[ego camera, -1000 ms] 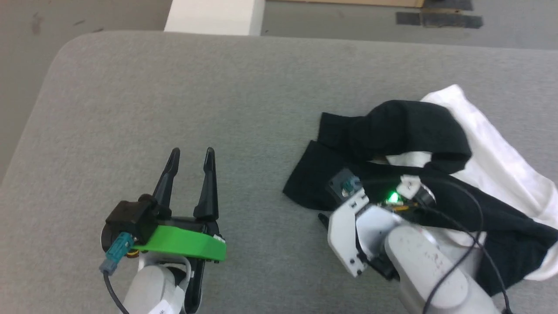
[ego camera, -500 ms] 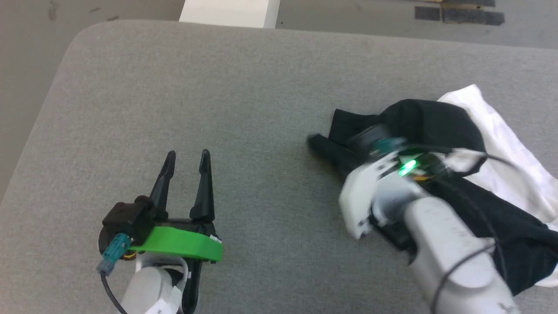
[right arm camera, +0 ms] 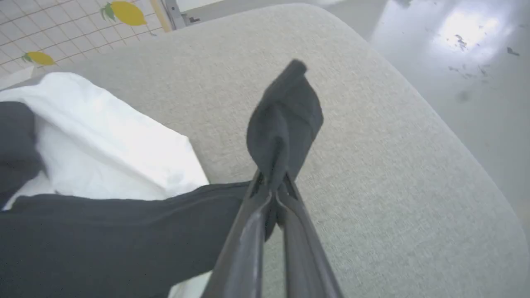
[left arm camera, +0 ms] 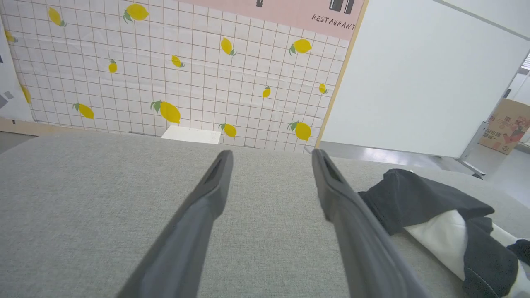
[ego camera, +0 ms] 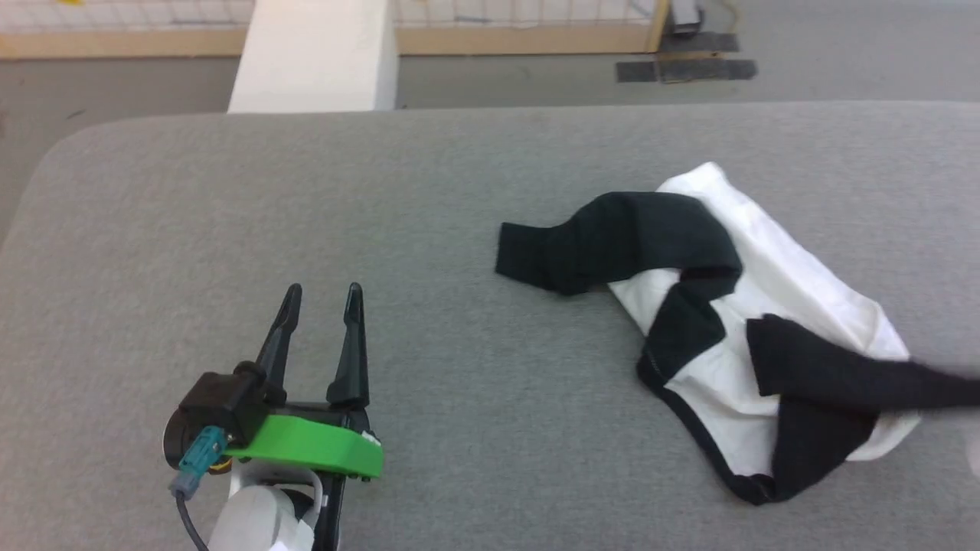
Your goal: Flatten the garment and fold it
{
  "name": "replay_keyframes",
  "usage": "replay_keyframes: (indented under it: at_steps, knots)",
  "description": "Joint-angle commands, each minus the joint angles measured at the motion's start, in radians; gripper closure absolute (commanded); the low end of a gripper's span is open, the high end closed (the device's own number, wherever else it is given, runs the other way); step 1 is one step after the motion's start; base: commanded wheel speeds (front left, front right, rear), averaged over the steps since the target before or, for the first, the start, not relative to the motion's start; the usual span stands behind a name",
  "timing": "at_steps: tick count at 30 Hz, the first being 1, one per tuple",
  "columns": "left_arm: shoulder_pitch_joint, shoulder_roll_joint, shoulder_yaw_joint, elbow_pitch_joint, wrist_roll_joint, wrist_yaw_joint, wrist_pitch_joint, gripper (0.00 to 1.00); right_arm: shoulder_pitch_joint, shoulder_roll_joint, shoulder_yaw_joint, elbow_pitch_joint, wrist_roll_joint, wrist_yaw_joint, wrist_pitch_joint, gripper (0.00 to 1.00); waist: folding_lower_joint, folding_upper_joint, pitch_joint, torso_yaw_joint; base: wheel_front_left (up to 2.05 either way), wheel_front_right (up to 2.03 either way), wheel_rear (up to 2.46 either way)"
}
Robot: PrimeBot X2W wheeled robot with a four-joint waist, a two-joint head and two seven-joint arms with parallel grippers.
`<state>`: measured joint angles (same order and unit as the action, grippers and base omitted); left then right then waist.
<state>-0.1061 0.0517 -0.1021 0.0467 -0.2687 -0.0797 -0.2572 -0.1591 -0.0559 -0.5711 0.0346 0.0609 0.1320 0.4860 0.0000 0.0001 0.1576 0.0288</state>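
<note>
Where the head camera looked down on the grey table (ego camera: 230,229), the garment (ego camera: 773,306) lay bunched on its right half, well apart from the left gripper (ego camera: 323,289). Its long axis ran from far left to near right. One black sleeve (ego camera: 551,252) pointed left across the table, and the white body panel sloped away behind it toward the near right. A second sleeve (ego camera: 842,379) was drawn out straight to the right, where it blurred and was cut off by the picture's edge, so what held it could not be made out there. The left gripper hovered at the lower left with its two fingers spread and nothing between them. A white block (ego camera: 314,57) stood beyond the table's far edge.

In the left wrist view, the spread fingers pointed over bare table toward a tiled wall printed with lemons (left arm camera: 165,74). The garment sat to their right, black folds over white, and its near end ran out of the frame.

In the right wrist view, the right gripper (right arm camera: 274,188) had its fingers pressed together on the black sleeve end, a pinched fold of which stood up past the fingertips. The sleeve stretched away to the left, the white panel lay behind it, and the rest was cut off. The table's rounded corner and a glossy floor (right arm camera: 455,49) lay to the right.
</note>
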Motion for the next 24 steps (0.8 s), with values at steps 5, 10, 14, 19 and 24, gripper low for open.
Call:
replay_keyframes:
  at_steps: [5,10,14,19,24]
  knots:
    - [0.014,-0.001,0.003,0.012,0.015,-0.01,-0.005,0.0,0.046,0.005,-0.077,0.103,0.001,-0.001,-0.026,0.0,0.0,-0.0001,-0.031,-0.047,0.0,0.0,0.0]
    - [0.014,-0.001,0.011,0.019,0.019,-0.018,-0.005,0.0,0.013,0.005,0.027,0.056,0.08,-0.001,-0.178,0.0,0.0,-0.0001,-0.037,-0.055,0.0,0.0,0.0]
    - [0.01,-0.001,0.006,0.017,0.019,-0.022,-0.005,0.0,-0.031,0.006,0.226,-0.01,0.128,-0.001,-0.244,0.0,0.0,-0.0001,-0.03,-0.042,0.0,0.0,0.0]
    - [-0.008,-0.001,-0.006,0.004,0.013,-0.02,-0.005,0.0,-0.11,0.006,0.392,0.046,0.105,-0.001,-0.206,0.0,0.0,-0.0001,0.004,0.0,0.0,0.0,0.0]
    - [-0.028,-0.001,-0.019,-0.009,0.007,-0.005,-0.005,0.0,-0.199,0.006,0.45,0.205,0.058,-0.001,-0.106,0.0,0.0,-0.0001,0.042,0.051,0.0,0.0,0.0]
